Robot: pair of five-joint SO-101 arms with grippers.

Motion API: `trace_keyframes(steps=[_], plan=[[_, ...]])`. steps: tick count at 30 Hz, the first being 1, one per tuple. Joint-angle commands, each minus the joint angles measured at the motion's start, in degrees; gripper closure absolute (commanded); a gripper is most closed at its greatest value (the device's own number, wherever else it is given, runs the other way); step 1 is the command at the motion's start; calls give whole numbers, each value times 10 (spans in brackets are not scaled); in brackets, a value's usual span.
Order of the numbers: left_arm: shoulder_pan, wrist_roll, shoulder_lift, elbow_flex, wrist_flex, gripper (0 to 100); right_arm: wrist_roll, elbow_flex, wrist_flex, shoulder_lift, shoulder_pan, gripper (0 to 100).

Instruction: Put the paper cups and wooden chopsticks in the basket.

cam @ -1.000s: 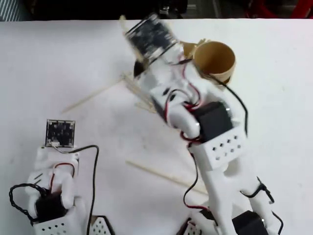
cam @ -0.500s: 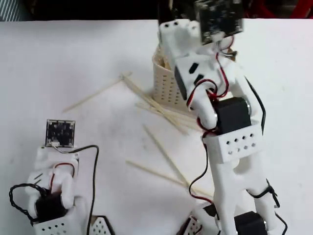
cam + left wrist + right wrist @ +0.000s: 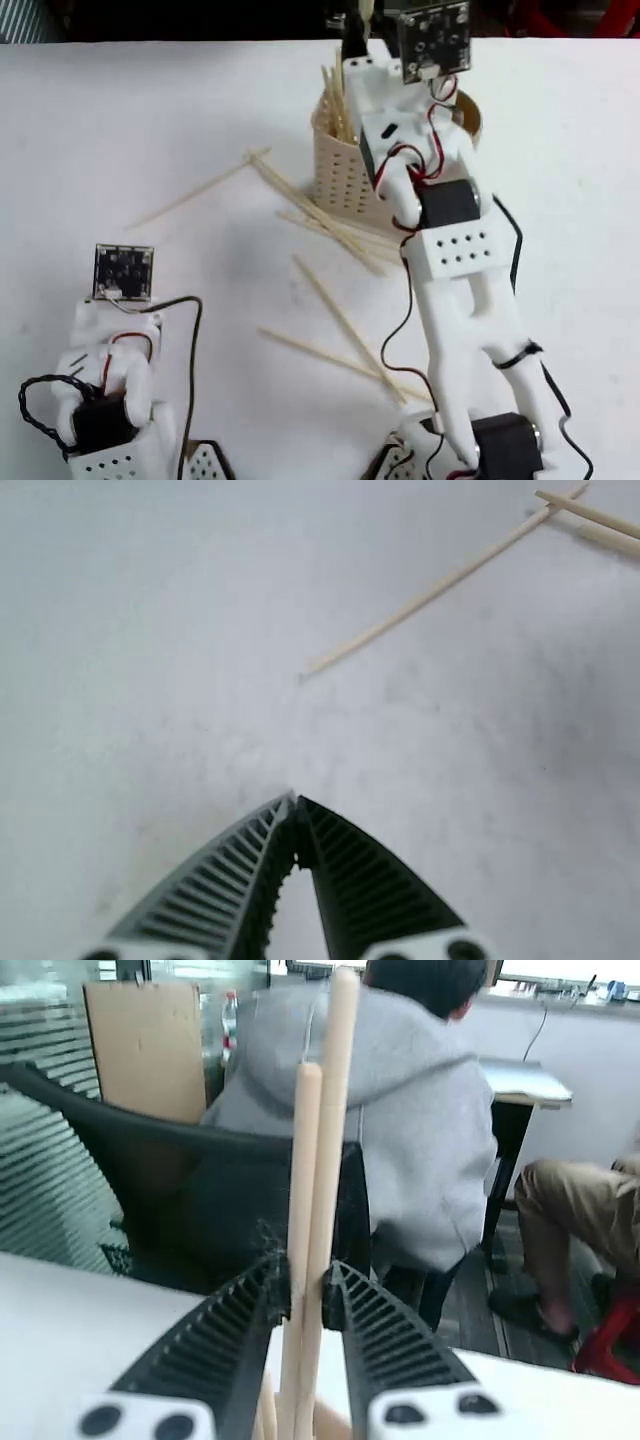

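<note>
My right fingers [image 3: 378,1332] are clamped on two wooden chopsticks [image 3: 320,1110]. Their long axis is upright, lower ends pointing down at the basket [image 3: 335,175] just beneath, so letting go should drop them in. My left fingers [image 3: 350,880] rest pressed together and empty, apart from the loose chopsticks [image 3: 335,305] on the bench [image 3: 150,120].

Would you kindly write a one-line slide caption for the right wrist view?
The right gripper shut on two wooden chopsticks, clamped side by side between its ribbed fingers.

Office: mesh chair [image 3: 190,1210], desk [image 3: 525,1080] behind.
</note>
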Motion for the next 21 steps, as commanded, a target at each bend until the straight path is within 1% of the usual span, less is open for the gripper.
trace_keyframes(steps=[1, 4, 6, 8, 10, 16, 21], plan=[[-4, -4, -5, -3, -12, 976, -4, 7, -10, 0, 7, 981], [-4, -4, -5, 1, -13, 976, -3, 10, -7, 7, 7, 974], [-4, -4, -5, 1, -13, 976, -3, 10, -4, 7, 7, 925], [-4, -4, -5, 2, -13, 976, -3, 1, 25, 0, 7, 859], [-4, -4, -5, 2, -13, 976, -2, -21, 81, -16, 4, 828], [-4, -4, -5, 2, -14, 976, 0, -105, 284, -86, -11, 881], [-4, -4, -5, 11, -31, 976, 0, -126, 453, -146, -44, 890]])
